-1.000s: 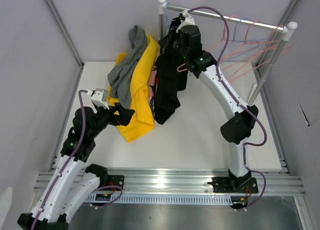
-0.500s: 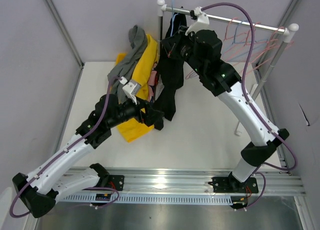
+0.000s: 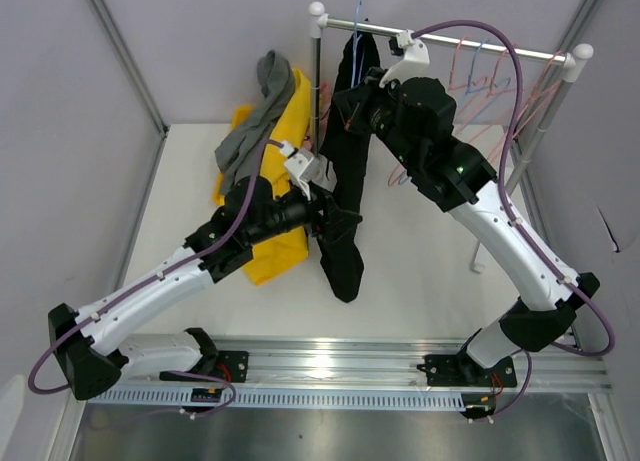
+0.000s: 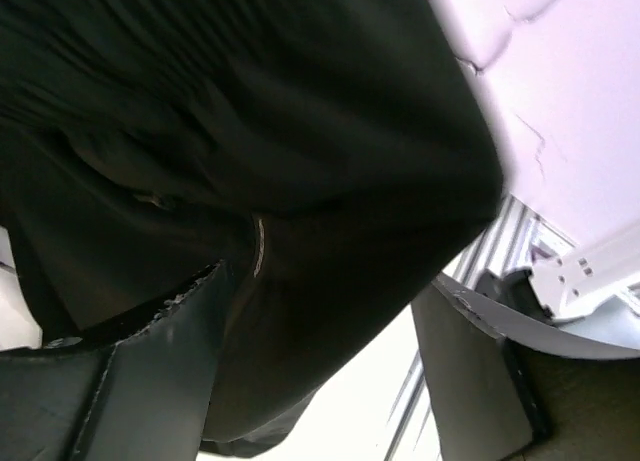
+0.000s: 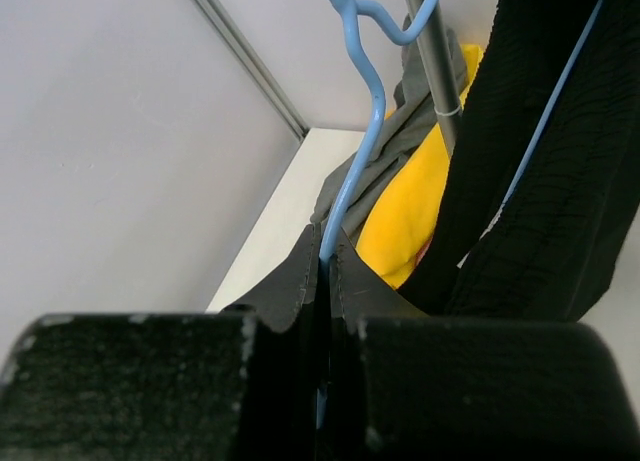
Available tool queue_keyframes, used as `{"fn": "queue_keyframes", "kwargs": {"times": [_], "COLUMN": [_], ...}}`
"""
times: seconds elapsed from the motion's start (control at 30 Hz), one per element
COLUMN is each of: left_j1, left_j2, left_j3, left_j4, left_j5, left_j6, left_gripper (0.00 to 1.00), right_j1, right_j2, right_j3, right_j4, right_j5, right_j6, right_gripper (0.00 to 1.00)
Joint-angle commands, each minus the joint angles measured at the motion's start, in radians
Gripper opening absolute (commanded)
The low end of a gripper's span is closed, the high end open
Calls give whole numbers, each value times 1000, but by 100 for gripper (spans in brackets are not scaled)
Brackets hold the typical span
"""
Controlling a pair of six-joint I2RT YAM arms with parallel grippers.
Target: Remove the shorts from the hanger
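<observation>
Left fingers [image 4: 150, 381] stand spread, with the black shorts [image 3: 345, 221] between them, in the middle of my top view. Right fingers [image 5: 290, 291] are pressed together on the blue hanger [image 5: 350, 181], upper middle; the black shorts hang from it over the desk [image 3: 420, 271]. Yellow shorts [image 3: 285, 121] and grey shorts [image 3: 245, 146] lie upper left.

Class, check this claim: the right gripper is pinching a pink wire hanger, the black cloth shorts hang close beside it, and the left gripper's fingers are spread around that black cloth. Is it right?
Not quite. The wire hanger pinched in the right gripper is blue, not pink, as the right wrist view shows. The rest holds: the black cloth shorts hang close beside it, and the left gripper has its fingers spread around that black cloth.
</observation>
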Motion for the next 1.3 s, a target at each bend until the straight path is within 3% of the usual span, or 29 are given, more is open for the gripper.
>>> {"fn": "queue_keyframes", "kwargs": {"times": [0.0, 0.1, 0.2, 0.23, 0.27, 0.5, 0.73, 0.83, 1.03, 1.1, 1.27], "left_j1": [-60, -86, -90, -90, -90, -150, -440, -477, -477, -483, -624], "left_j2": [-2, 11, 28, 33, 38, -48, -225, -255, -200, -132, 22], "left_j3": [-16, -36, -33, -24, -18, -90, -378, -481, -379, -313, -311], "left_j4": [41, 41, 41, 36, 27, 12, 41, 41, 27, 26, 85], "left_j5": [-28, -74, -141, -161, -180, -246, -399, -459, -544, -490, -534], "left_j6": [13, 21, 18, 14, 13, 20, -91, -135, -27, 25, 31], "left_gripper": [75, 66, 29, 3, 0, 0, 0, 0, 0, 0, 0], "right_j1": [7, 7, 7, 7, 7, 6, -31, -33, 1, 10, -13], "right_j2": [-73, -71, -77, -79, -81, -74, -12, -10, -82, -100, -56], "right_j3": [27, 41, 46, 44, 46, 78, 210, 236, 164, 150, 283], "right_j4": [143, 137, 132, 132, 130, 118, 39, 11, 8, 6, -70], "right_j5": [45, 46, 50, 51, 53, 80, 85, 85, 91, 118, 143], "right_j6": [-49, -52, -49, -49, -50, -82, -106, -99, -63, -76, -90], "right_gripper": [0, 0, 0, 0, 0, 0, 0, 0, 0, 0, 0]}}
